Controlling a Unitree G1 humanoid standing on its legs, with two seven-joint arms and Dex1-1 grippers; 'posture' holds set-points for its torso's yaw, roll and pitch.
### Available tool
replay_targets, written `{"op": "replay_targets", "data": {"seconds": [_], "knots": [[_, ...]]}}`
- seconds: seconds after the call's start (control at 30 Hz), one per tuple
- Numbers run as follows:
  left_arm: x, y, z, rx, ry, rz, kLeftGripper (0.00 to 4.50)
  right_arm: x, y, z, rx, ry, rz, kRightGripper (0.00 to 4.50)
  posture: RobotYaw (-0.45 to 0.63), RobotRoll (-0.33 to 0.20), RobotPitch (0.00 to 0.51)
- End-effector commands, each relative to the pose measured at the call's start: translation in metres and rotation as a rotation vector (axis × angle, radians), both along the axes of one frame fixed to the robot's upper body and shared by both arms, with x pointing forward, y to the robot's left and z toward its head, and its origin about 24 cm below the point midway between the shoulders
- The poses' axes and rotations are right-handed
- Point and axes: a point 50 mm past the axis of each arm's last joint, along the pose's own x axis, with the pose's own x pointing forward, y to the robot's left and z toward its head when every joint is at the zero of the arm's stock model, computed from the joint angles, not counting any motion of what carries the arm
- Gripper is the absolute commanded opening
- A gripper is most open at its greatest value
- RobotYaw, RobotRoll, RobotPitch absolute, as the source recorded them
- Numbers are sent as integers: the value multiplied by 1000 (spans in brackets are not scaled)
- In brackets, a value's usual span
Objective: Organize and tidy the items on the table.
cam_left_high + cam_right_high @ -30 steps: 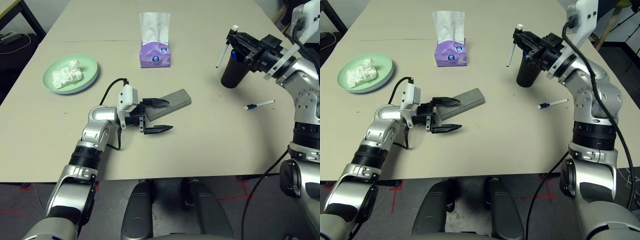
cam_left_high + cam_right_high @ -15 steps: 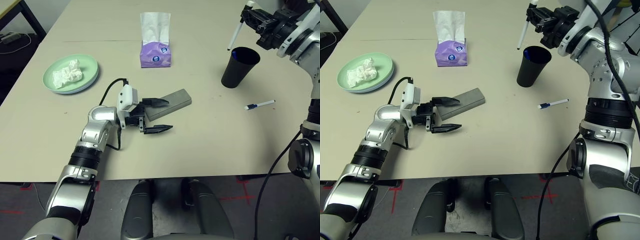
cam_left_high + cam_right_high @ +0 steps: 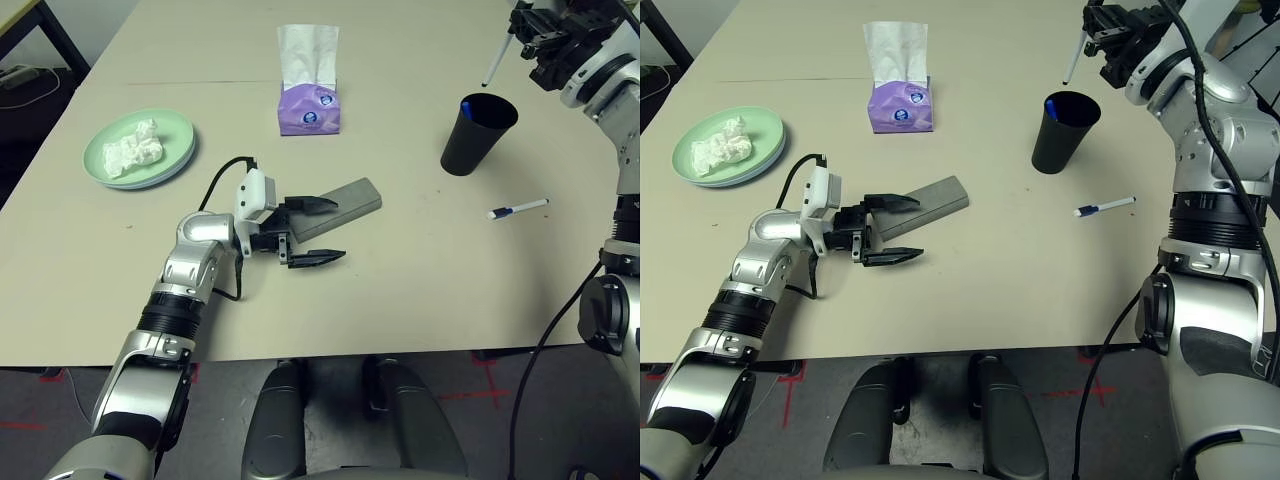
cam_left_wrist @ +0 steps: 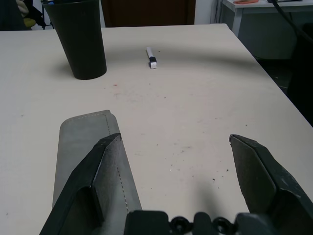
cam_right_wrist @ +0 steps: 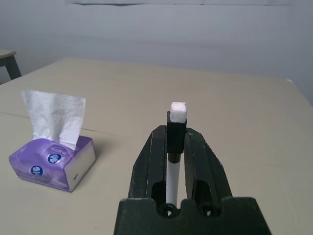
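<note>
"What's the right tool (image 5: 175,131) got?"

"A white marker (image 5: 172,181), pinched between its closed fingers near the black band, its white end poking up. It slants down, with the lower end just beyond the black cup (image 3: 478,136), above the worktop (image 3: 400,290)."

"And the cup?"

"Something blue shows inside it. Another white marker (image 3: 519,209), with a dark cap, lies on the robot's side of the cup, out to its right."

"The left tool (image 3: 341,230)?"

"Wide open and holding nothing, well left of the cup and nearer the robot. One finger reaches over the grey glasses case (image 3: 927,207), which lies aslant between that tool and the cup; I can't tell whether they touch. You can see stitching along the case."

"Any writing?"

"The purple tissue pack (image 5: 54,164), left of the cup and farther from the robot, has round blue emblems with pale lettering, too small for me to read. A white tissue (image 5: 55,116) sticks up from it."

"And the plates?"

"Far left of the cup: a pale green plate (image 3: 176,135) over a bluish one (image 3: 172,178), with a crumpled tissue (image 3: 133,150) on top."
</note>
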Motion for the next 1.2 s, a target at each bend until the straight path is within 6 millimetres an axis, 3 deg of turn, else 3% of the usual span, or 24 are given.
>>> {"op": "replay_targets", "data": {"seconds": [0.03, 0.13, 0.5, 0.53, 0.9, 1.07, 1.2], "knots": [[-1, 0, -4, 16, 17, -11, 4500, -2, -6, -6, -20, 37, -54, 329, 10, 0, 178], [0, 1, -3, 16, 14, -10, 4500, -2, -5, -11, -35, 71, -56, 329, 11, 0, 177], [0, 0, -4, 7, 9, -3, 4500, -2, -4, -14, -68, 88, -64, 4339, 17, 0, 175], [0, 0, -4, 7, 7, -1, 4500, -2, -4, -14, -66, 86, -64, 4460, 17, 0, 175], [8, 5, 11, -62, -39, 94, 4500, -6, -2, -18, -43, 76, -19, 4460, 27, 0, 165], [11, 7, 15, -110, -55, 166, 4500, -20, 6, -26, -40, 18, 170, 4460, 33, 0, 166], [14, 10, 23, -149, -71, 211, 4500, -42, 5, -48, -134, 105, 351, 4460, 36, 0, 168]]}}
